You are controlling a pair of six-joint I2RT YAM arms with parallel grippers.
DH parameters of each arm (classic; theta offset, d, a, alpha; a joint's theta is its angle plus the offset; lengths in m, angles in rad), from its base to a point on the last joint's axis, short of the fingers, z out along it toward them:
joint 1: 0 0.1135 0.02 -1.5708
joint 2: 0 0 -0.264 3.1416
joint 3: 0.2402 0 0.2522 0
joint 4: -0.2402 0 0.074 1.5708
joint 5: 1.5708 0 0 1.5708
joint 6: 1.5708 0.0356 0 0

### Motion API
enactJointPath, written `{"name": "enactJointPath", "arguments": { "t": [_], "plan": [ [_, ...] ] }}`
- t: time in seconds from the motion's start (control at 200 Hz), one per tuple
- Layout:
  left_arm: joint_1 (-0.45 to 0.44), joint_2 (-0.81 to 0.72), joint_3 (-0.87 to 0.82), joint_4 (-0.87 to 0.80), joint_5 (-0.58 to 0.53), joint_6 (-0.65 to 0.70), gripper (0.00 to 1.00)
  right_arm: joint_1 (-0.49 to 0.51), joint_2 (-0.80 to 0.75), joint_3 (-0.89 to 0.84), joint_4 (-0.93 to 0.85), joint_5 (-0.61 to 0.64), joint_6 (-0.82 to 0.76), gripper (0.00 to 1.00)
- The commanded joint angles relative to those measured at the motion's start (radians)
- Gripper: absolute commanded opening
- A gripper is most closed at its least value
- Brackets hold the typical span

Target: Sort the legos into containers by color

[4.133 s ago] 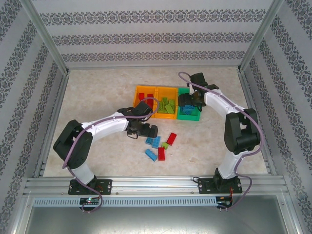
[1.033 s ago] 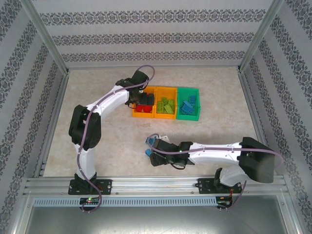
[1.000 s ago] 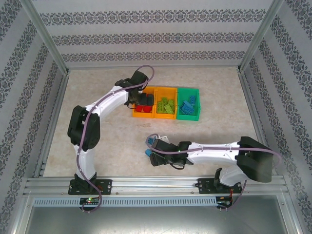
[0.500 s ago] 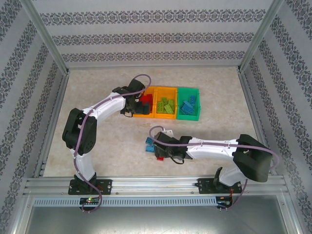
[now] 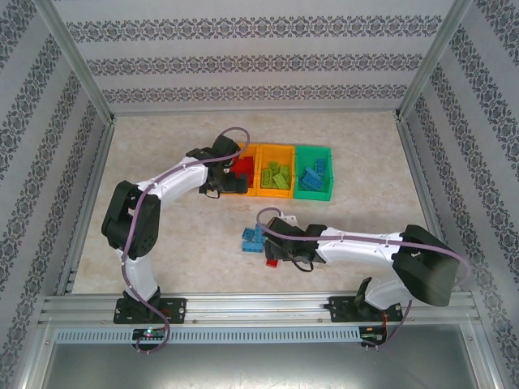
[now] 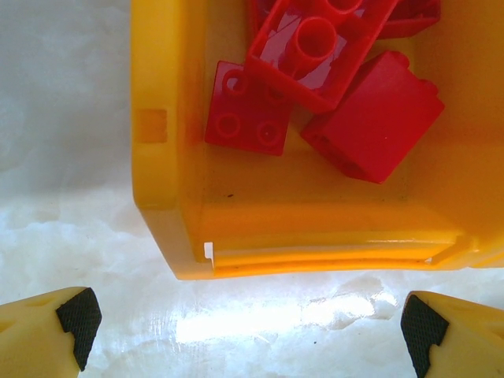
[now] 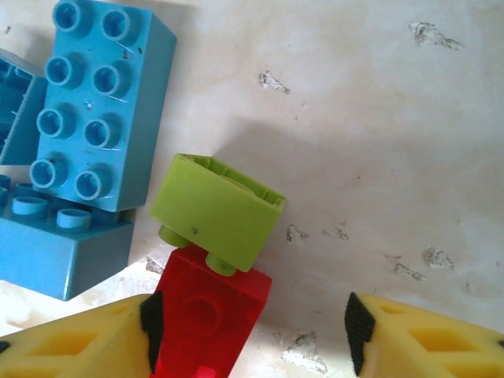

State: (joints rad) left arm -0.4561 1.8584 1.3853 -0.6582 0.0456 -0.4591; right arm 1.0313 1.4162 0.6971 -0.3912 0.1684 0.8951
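Observation:
The containers stand joined in a row: a left orange bin (image 5: 247, 192) with red legos (image 6: 378, 118), a middle orange bin (image 5: 276, 194) with lime green legos, and a green bin (image 5: 315, 195) with blue ones. My left gripper (image 5: 225, 185) hangs open and empty just in front of the left bin's near wall (image 6: 315, 228). My right gripper (image 5: 276, 253) stands open low over loose legos on the table. A red brick (image 7: 209, 315) lies against its left pad, a lime green brick (image 7: 216, 211) rests on that one's far end, and blue bricks (image 7: 98, 102) lie to the left.
Patterned walls and metal posts enclose the table (image 5: 162, 219). The right arm stretches low across the near part of the table. The left arm reaches across the left half to the bins.
My left gripper has drawn back from above the left orange bin to its near side. My right gripper has shifted right, off the blue bricks, and its jaws closed somewhat and opened again.

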Motion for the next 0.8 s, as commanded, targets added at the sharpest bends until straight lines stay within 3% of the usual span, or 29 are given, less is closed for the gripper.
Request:
{"name": "enactJointPath", "arguments": {
  "t": [0.0,0.2,0.52,0.794],
  "plan": [
    [0.009,-0.049,-0.021,0.023,-0.001,-0.020,1.00,0.038,-0.003,-0.001,-0.008,-0.008,0.042,0.69],
    [0.010,-0.061,-0.047,0.034,0.003,-0.021,1.00,0.063,0.036,0.000,0.010,-0.014,0.094,0.68],
    [0.010,-0.077,-0.074,0.045,0.000,-0.024,1.00,0.081,0.025,0.021,-0.001,-0.009,0.052,0.67],
    [0.009,-0.083,-0.083,0.048,-0.007,-0.026,1.00,0.087,0.128,0.075,-0.005,-0.073,-0.044,0.54]
  ]
}}
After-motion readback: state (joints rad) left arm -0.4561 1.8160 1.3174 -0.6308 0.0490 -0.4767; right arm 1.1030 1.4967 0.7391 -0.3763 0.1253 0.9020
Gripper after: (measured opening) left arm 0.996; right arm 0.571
